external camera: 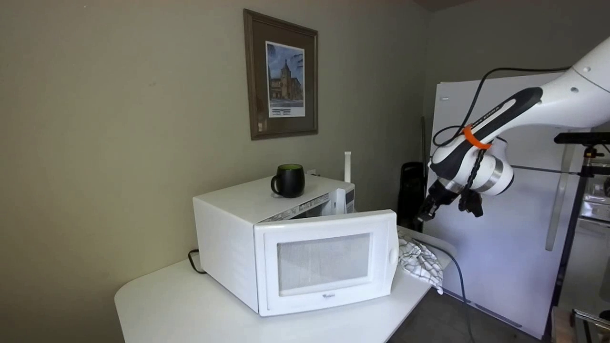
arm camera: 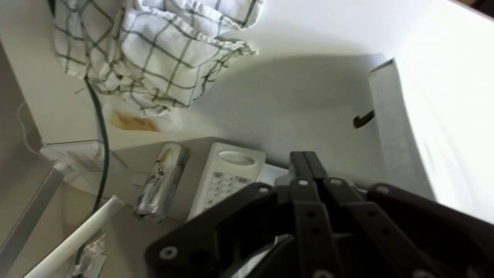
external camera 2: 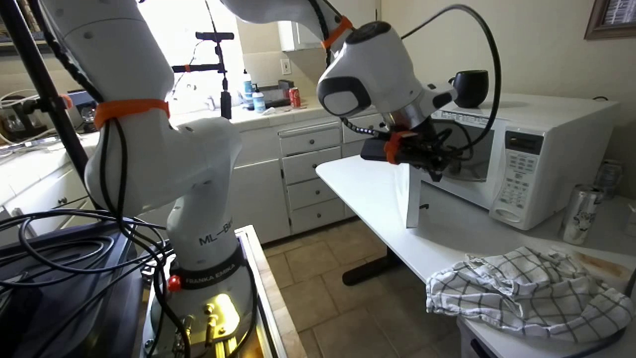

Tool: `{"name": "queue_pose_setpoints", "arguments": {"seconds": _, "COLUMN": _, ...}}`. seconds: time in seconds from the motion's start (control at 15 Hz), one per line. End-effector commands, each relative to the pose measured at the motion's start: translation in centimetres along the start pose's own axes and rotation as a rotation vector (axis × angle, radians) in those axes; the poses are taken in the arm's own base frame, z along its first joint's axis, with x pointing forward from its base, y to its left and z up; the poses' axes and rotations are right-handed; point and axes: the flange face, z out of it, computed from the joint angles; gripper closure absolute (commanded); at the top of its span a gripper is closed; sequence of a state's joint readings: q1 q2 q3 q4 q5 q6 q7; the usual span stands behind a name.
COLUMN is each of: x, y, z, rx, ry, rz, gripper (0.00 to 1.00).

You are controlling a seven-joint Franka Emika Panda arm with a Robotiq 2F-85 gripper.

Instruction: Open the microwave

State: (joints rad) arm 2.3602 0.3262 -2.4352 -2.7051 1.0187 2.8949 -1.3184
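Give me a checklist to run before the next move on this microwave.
1. The door is off its latch: ok, it stands open.
2. The gripper holds nothing: ok, it is shut and empty.
3. Its fingertips touch the door, if a push comes next: not ok, the wrist view shows a gap.
4. The towel is away from the door: ok, they lie apart.
5. The mug is upright: ok, it stands on top of the microwave.
6. The door is at its widest: cannot tell, its limit does not show.
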Motion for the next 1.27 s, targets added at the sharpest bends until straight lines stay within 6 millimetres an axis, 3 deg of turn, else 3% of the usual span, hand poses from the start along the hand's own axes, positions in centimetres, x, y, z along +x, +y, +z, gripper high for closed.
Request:
{"name": "queue_pose_setpoints", "arguments": {"seconds": 0.0, "x": 0.6, "y": 0.5, "z": -1.4, "rx": -0.024, "ry": 0.009, "rz": 0.007, "gripper": 0.93}}
{"name": "queue_pose_setpoints", "arguments": {"seconds": 0.13, "x": 1.2, "y": 0.6, "z": -3.1, "rx": -0.05, "ry": 0.024, "rz": 0.01, "gripper": 0.77}}
{"name": "queue_pose_setpoints", "arguments": {"seconds": 0.2, "x": 1.3, "y": 0.5, "z": -3.4, "rx": -0.057, "ry": 0.026, "rz": 0.008, "gripper": 0.74}}
{"name": "queue_pose_setpoints", "arguments": {"seconds": 1.2, "x": 0.8, "y": 0.4, "z": -3.2, "rx": -0.056, "ry": 0.017, "rz": 0.013, "gripper": 0.74}}
